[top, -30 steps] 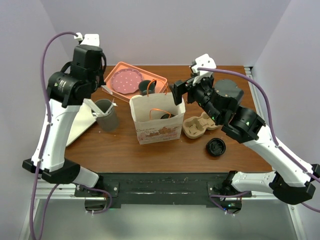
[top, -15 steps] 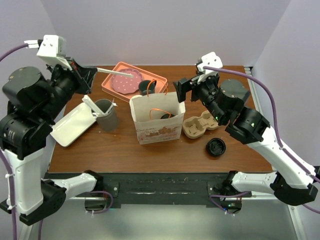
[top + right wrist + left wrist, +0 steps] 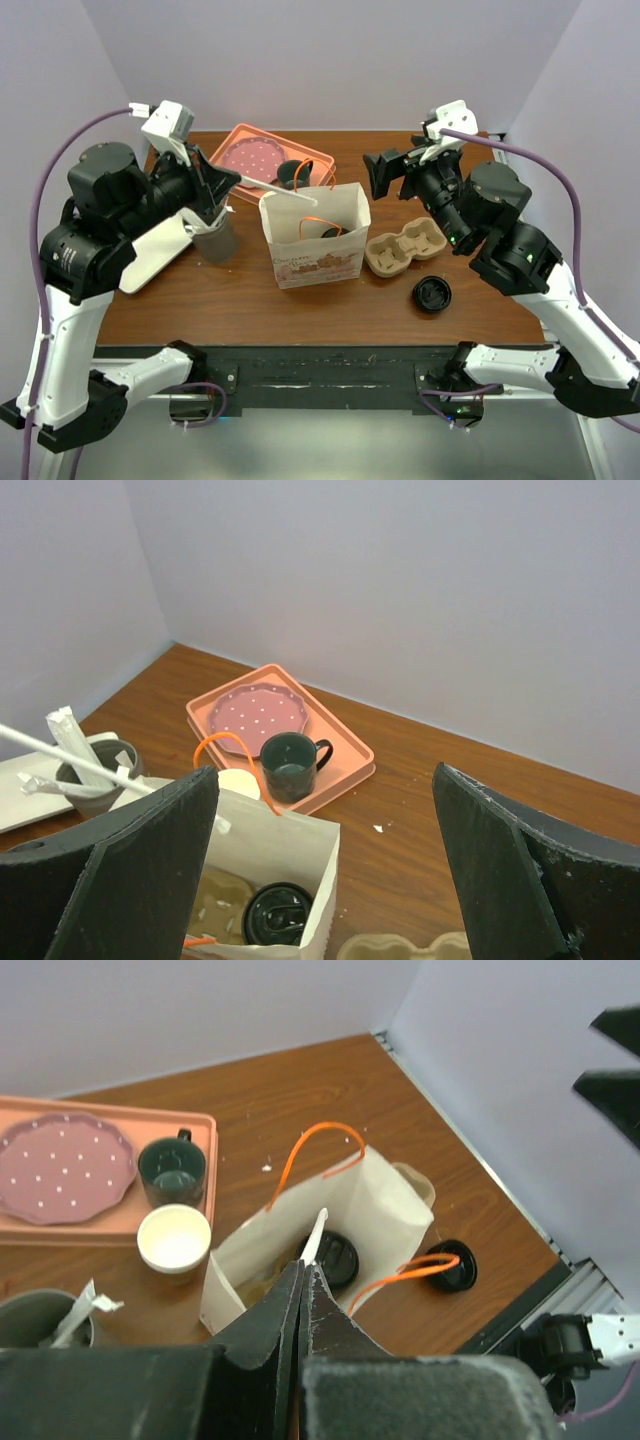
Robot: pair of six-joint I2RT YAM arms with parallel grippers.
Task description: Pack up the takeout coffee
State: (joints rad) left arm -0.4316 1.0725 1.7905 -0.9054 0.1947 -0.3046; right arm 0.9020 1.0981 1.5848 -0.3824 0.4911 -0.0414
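Left wrist: left claw pinches straw; takeout coffee in bag.

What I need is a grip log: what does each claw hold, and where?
Left claw: shut on a thin white straw, pinched at one end. Right claw: open, holding nothing.

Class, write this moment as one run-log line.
coffee: in bag | left fingers: shut on straw over bag | right fingers: open, empty
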